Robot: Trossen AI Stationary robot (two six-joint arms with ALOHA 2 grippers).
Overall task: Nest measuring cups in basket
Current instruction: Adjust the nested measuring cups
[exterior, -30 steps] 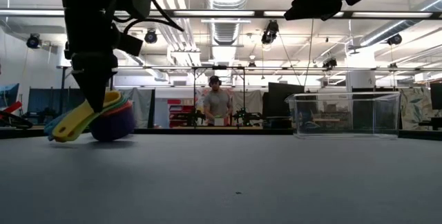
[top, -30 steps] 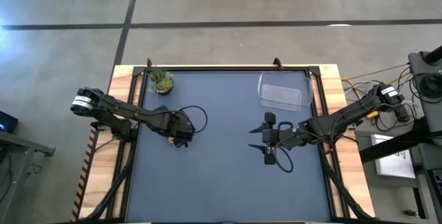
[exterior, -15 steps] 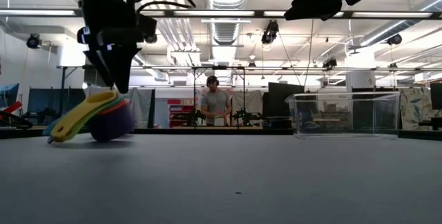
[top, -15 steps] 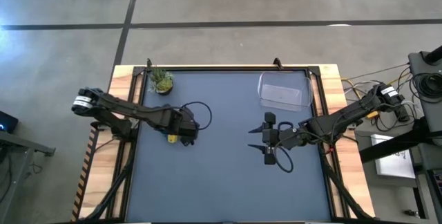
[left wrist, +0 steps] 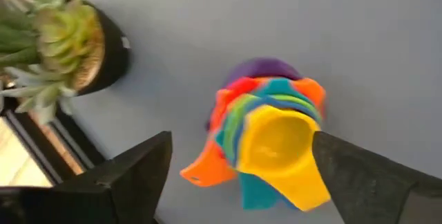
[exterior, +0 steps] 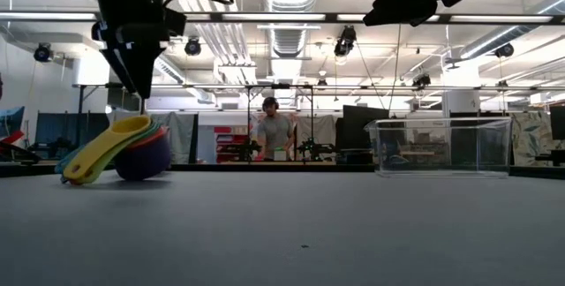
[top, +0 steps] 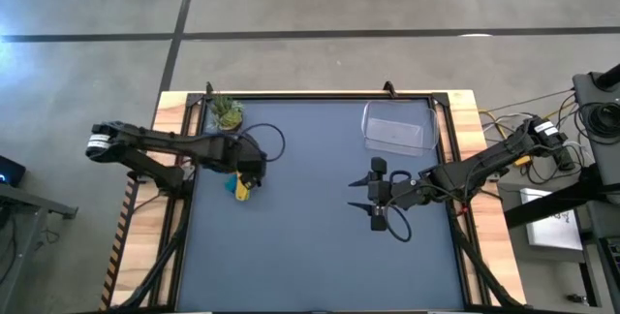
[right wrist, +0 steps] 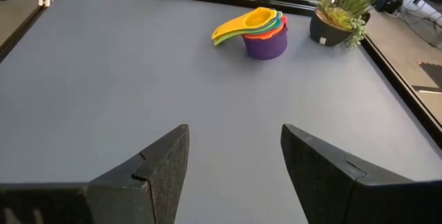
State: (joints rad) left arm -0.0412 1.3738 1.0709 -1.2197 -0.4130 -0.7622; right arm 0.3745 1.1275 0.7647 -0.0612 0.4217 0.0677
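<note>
One nested stack of cups [left wrist: 269,134] sits on the mat [top: 310,246] near the plant [top: 227,112], yellow on top and purple at the bottom, directly under the left gripper [exterior: 137,79], which hangs just above it with jaws spread wide either side, gripping nothing. Right gripper [top: 371,193] waits mid-table just in front of the basket [top: 397,130], fingers [right wrist: 155,165] parted and empty, well apart from the cups, which are not in the basket.

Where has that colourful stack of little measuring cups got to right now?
The measuring cups sit nested on the table's left side in the high view, just below the left gripper and near the potted plant, far from the clear basket.
</note>
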